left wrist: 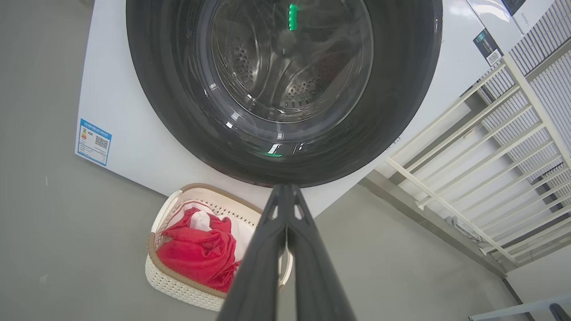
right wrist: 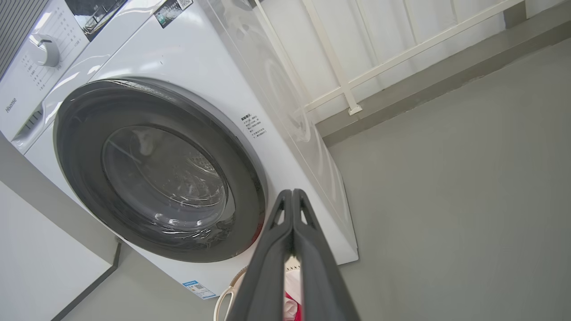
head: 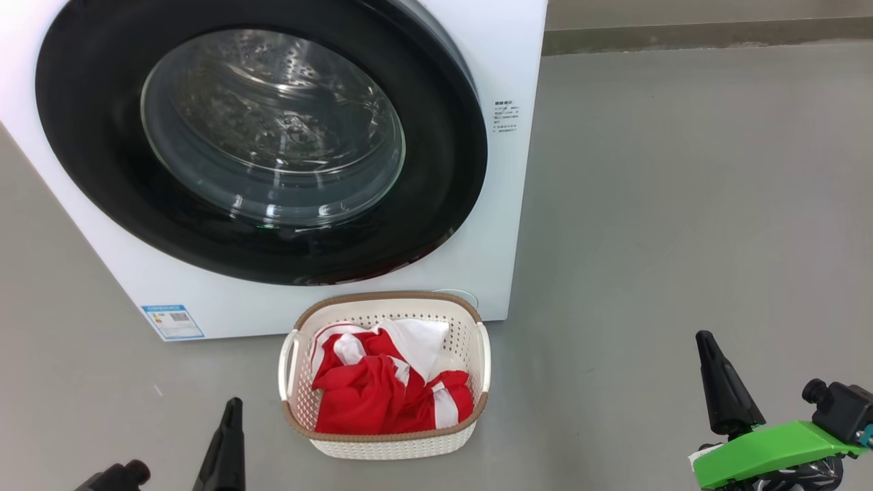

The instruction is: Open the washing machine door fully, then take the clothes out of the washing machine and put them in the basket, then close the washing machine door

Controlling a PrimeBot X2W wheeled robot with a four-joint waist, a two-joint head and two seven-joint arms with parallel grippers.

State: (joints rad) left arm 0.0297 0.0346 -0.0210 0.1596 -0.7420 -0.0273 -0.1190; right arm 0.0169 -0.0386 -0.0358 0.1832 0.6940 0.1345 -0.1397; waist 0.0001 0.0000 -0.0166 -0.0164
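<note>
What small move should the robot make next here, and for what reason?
Probably just stop: the washing machine door looks shut against the washing machine, the clothes lie in the basket, and the left tool and right tool are shut, holding nothing.

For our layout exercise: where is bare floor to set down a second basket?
Widest: grey floor between the cream perforated plastic basket and the right tool. Smaller patch between basket and left tool. Crowded between basket and white washing machine.
</note>
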